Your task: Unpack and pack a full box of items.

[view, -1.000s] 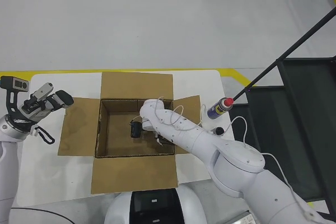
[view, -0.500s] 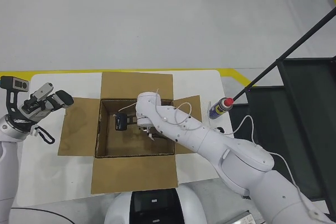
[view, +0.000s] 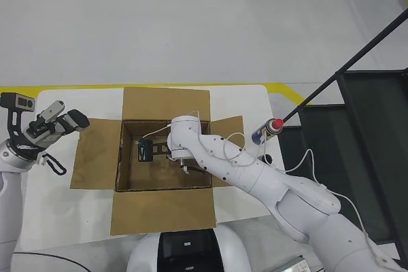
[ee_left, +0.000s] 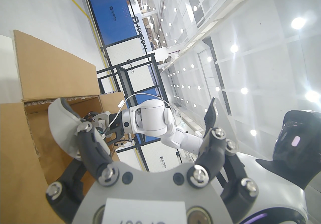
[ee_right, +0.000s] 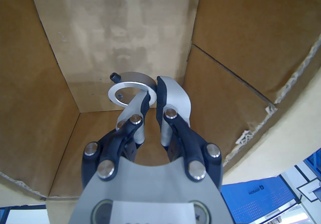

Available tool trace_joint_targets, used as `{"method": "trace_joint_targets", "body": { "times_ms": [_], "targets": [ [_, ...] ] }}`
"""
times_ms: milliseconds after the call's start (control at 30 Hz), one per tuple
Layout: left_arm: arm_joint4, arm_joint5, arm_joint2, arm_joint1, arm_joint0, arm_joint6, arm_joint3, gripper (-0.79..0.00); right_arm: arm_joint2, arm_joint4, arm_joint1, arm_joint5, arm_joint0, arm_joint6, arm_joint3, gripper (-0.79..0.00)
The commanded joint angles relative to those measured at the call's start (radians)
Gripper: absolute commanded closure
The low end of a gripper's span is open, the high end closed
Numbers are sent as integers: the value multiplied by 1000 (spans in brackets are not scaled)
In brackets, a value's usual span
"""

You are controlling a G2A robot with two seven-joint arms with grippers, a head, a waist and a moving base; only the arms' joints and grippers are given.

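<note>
An open cardboard box (view: pixel 166 103) stands mid-table with its flaps spread. My right arm is bent down into it, and the right gripper (view: pixel 145 149) is near the box's middle. In the right wrist view the right gripper (ee_right: pixel 152 97) is shut on the rim of a silver metal ring (ee_right: pixel 125 86) with a black set screw, held well above the box floor (ee_right: pixel 125 34). My left gripper (view: pixel 57 120) hangs over the table's left edge, outside the box, open and holding nothing. Its fingers (ee_left: pixel 65 119) stand wide apart.
A spray can with a red cap (view: pixel 267 129) stands on the white table (view: pixel 54 204) right of the box, with a small black cap (view: pixel 266 159) near it. Dark metal steps (view: pixel 357 143) rise beyond the table's right edge.
My right gripper has moved up within the box, the wrist turning with it. The left arm has kept still.
</note>
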Motion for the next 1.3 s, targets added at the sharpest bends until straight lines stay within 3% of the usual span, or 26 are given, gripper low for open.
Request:
{"method": "trace_joint_targets", "body": {
  "times_ms": [0, 833, 1033, 1267],
  "targets": [
    [0, 0, 0, 0, 0, 0, 0, -785, 0, 0, 0, 0, 0, 0, 0, 0],
    [0, 0, 0, 0, 0, 0, 0, -785, 30, 4, 14, -19, -19, -17, -43, 0],
    [0, 0, 0, 0, 0, 0, 0, -785, 170, 40, 111, -133, -109, -67, -257, 0],
    [0, 0, 0, 0, 0, 0, 0, -785, 416, 41, 314, -307, -323, -241, -571, 0]
  ]
}}
